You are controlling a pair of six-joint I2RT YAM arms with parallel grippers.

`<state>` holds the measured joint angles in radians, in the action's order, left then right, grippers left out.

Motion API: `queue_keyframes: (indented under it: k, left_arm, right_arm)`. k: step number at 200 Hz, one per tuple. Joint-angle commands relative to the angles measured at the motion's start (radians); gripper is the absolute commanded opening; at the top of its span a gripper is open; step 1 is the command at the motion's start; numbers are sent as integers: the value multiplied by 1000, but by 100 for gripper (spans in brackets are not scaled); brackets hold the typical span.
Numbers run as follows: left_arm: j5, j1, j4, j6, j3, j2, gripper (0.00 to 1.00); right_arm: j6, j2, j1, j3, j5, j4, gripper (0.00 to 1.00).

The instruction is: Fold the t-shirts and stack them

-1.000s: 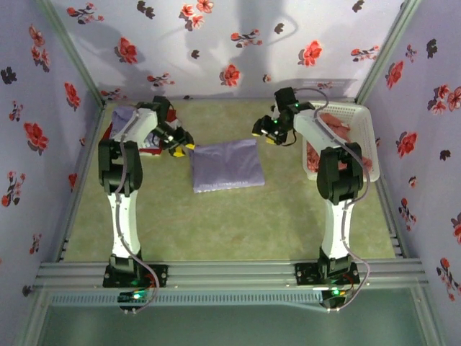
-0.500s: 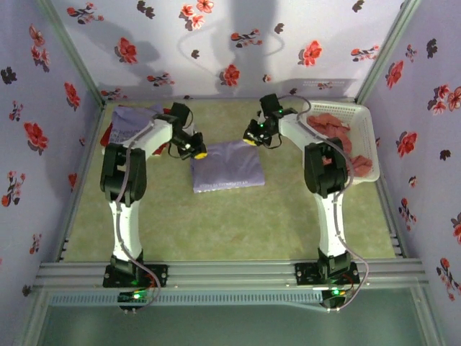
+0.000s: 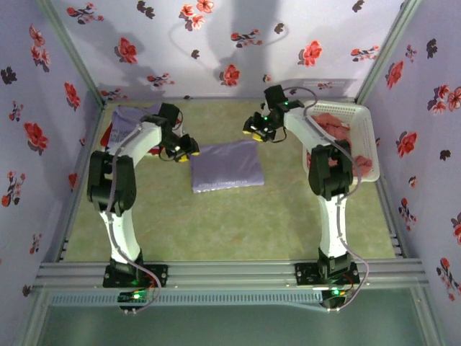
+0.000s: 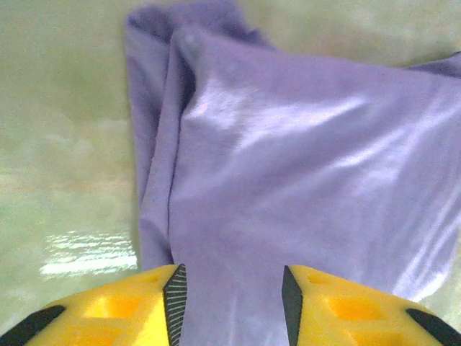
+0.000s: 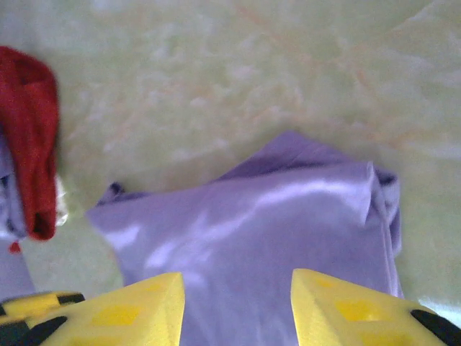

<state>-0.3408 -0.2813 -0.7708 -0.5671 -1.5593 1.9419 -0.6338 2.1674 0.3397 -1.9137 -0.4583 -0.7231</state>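
Left gripper: jaws spread, nothing pinched, over the far-left corner of the lavender t-shirt. Right gripper: also spread and empty, at the far-right corner. The shirt lies folded, mid-desk.

Likely step: the fold looks finished, stacking pending. Next: pinch both corners evenly and move it to the pile. Salmon-red t-shirts wait in the basket.

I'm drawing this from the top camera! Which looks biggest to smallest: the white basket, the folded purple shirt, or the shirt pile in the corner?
1. White basket.
2. Folded purple shirt, clearly smaller.
3. Corner shirt pile, though the left arm hides part of it, so that is unsure.
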Motion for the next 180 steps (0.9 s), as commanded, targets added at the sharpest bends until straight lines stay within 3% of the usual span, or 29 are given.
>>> queue_keyframes:
  k: [1, 18, 64, 79, 112, 164, 180]
  left_arm:
    - [103, 1, -140, 71, -39, -31, 46]
    - [138, -2, -135, 72, -5, -23, 56]
    - [149, -34, -42, 62, 44, 45, 62]
    - [86, -49, -6, 54, 48, 65, 63]
    - [92, -78, 14, 39, 48, 100, 63]
    - [245, -107, -61, 68, -7, 148, 63]
    - [239, -119, -55, 72, -8, 163, 64]
  right_arm:
    - [20, -122, 5, 72, 14, -38, 47]
    - [18, -161, 6, 122, 3, -32, 47]
    - [9, -240, 6, 261, -16, 7, 47]
    - [14, -266, 6, 302, -6, 12, 48]
    - [19, -296, 5, 352, -7, 13, 48]
    - [25, -307, 4, 374, -14, 12, 48]
    - [19, -307, 4, 380, -15, 23, 48]
